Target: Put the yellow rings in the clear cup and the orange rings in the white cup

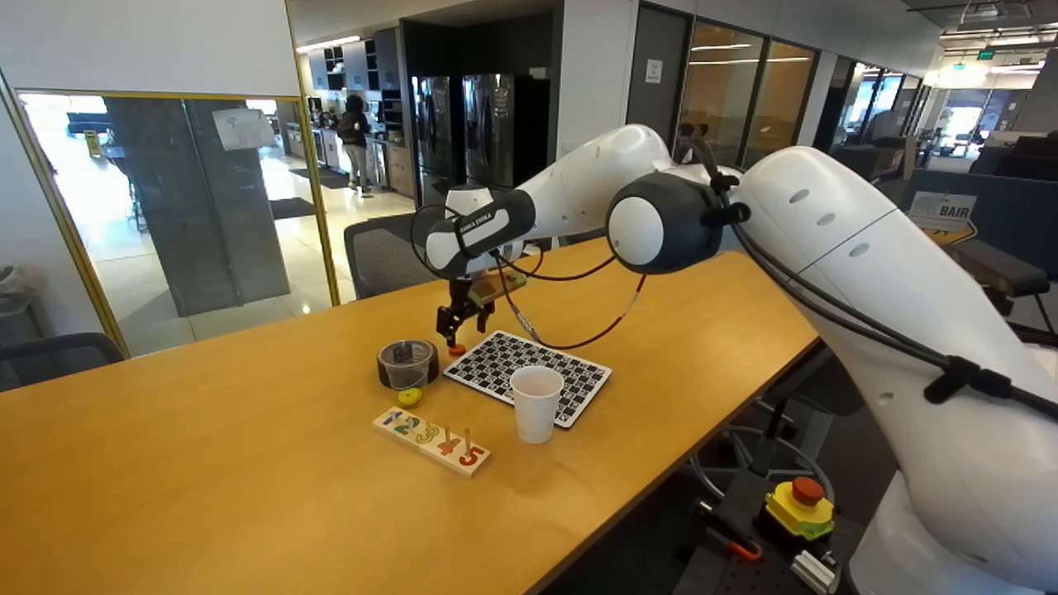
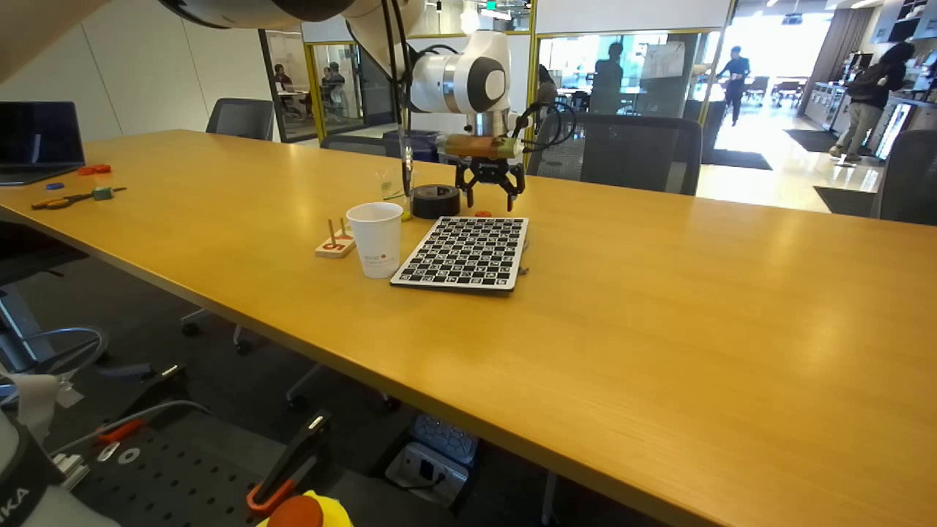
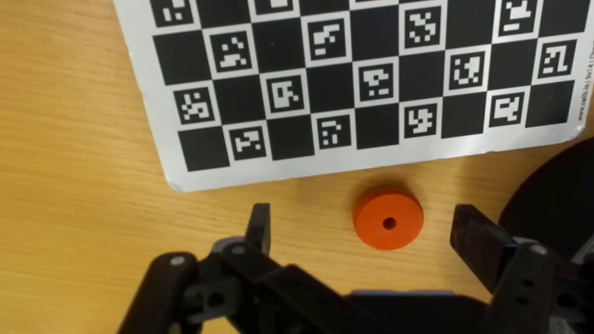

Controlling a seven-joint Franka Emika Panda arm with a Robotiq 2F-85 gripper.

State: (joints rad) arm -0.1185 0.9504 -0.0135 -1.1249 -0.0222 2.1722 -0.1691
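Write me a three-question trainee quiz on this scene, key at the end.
1. True or false: in the wrist view, the gripper is open, and an orange ring shows between its jaws, touching neither.
2. Which stands nearer the yellow ring: the white cup or the clear cup?
3. Fill in: the numbered wooden board runs from 1 to ___.

Key: 1. True. 2. The clear cup. 3. 5.

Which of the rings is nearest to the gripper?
The orange ring beside the checkered board: the wrist view shows it between the fingers of the open gripper. The coloured pieces by the laptop and the yellow ring lie farther away.
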